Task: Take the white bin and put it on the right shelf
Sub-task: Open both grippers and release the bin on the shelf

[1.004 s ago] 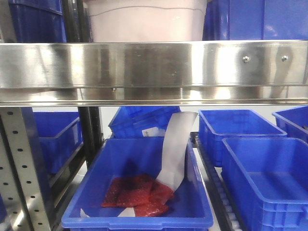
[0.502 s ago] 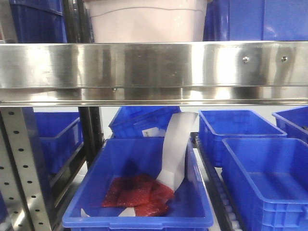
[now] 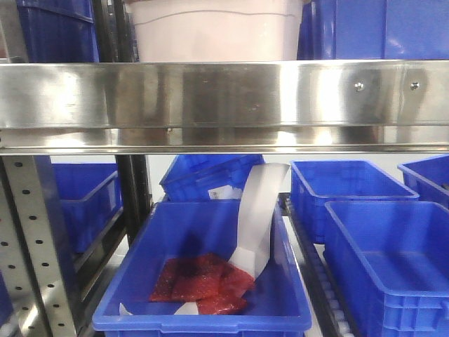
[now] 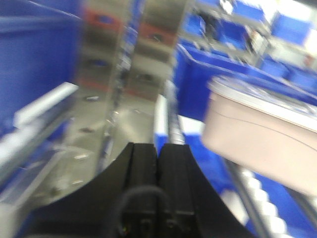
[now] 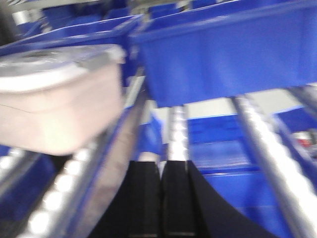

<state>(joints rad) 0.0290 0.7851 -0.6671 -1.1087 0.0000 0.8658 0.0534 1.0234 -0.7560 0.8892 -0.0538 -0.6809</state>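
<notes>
White bin (image 4: 257, 144) sits right of the closed left claw (image 4: 158, 153).

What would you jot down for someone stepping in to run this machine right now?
Left pincer: shut, holding nothing, with the white bin off to its right.
Right pincer: shut, holding nothing, with the bin off to its left.
The bin rests on the roller rack above the shiny steel rail, between blue crates. Neither pincer touches it.
Done: both arms are up near the bin, one on each side.
Left: open the pincers, grip the bin, carry it to the right shelf and set it down.
</notes>
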